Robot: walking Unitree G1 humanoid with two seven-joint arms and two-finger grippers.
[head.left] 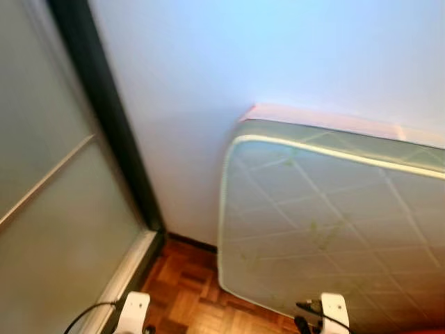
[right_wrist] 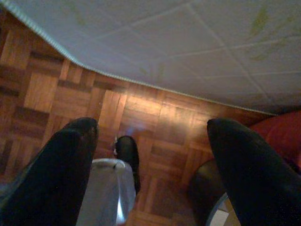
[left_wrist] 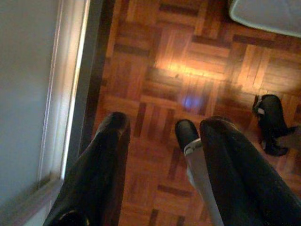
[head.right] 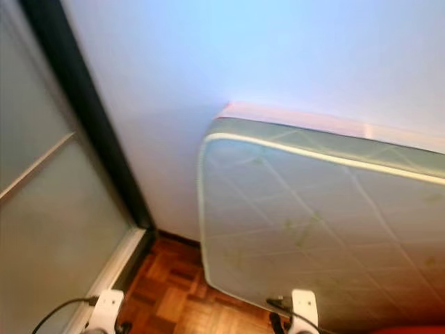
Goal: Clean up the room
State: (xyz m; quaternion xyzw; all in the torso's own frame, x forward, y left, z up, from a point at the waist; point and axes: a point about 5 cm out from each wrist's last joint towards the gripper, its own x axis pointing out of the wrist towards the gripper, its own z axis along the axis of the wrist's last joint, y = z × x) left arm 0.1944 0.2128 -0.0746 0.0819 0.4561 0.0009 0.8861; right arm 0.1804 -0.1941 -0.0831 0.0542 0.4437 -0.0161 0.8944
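Note:
Both arms hang low, their white wrists [head.left: 132, 309] [head.left: 334, 307] at the bottom edge of the eye views. In the left wrist view my left gripper [left_wrist: 164, 125] is open over parquet floor [left_wrist: 188, 70], nothing between its black fingers. My right gripper [right_wrist: 155, 127] is open as well, fingers wide apart and empty, above the floor by the lower edge of a quilted white mattress [right_wrist: 188, 42]. The mattress [head.left: 334, 216] leans on edge against the pale wall ahead. A red object [right_wrist: 280, 132] lies on the floor to the right of the right gripper.
A sliding door of frosted panels with a dark frame [head.left: 104, 118] stands on my left, its pale floor rail [left_wrist: 61, 94] beside the left gripper. My own black feet [left_wrist: 186, 132] [right_wrist: 128, 150] stand on the parquet. A dark rounded object [right_wrist: 207, 183] sits near the red one.

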